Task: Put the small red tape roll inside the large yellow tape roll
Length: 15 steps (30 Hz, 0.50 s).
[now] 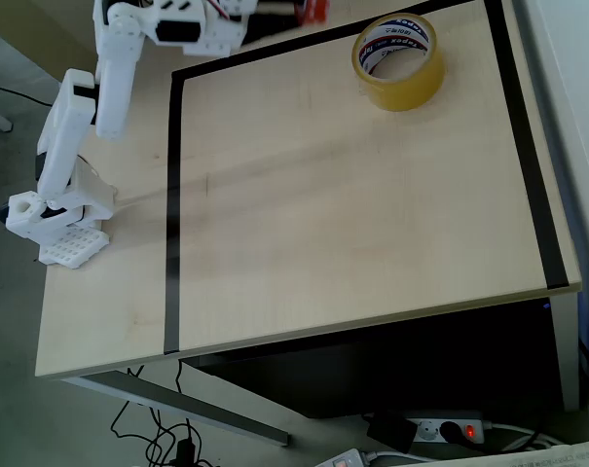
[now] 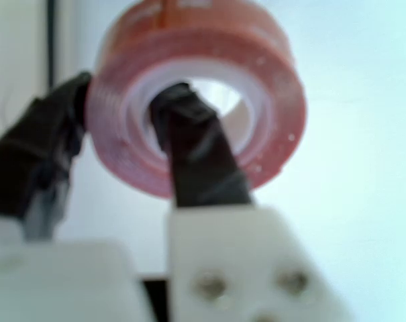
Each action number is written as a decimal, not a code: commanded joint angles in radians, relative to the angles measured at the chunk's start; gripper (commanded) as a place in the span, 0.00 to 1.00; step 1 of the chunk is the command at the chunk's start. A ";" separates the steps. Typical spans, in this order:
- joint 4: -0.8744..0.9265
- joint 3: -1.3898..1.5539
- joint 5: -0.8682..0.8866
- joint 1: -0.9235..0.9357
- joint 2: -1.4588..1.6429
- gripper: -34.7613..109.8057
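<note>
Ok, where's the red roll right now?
In the wrist view the small red tape roll is pinched in the gripper, one finger through its white core, one outside on the left.

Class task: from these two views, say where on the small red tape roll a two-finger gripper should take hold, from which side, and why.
Pinch the small red tape roll across its ring wall: one finger through the white core, the other on the outer face. The open hole permits this. The gripper in the wrist view holds it this way.
</note>
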 commanded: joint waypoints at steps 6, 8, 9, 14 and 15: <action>-0.225 0.008 -0.017 -0.040 -0.052 0.24; -0.242 0.014 -0.015 -0.044 -0.097 0.24; -0.249 0.014 -0.011 -0.049 -0.118 0.24; -0.298 0.055 0.008 -0.066 -0.186 0.24; -0.310 0.072 0.011 -0.069 -0.189 0.24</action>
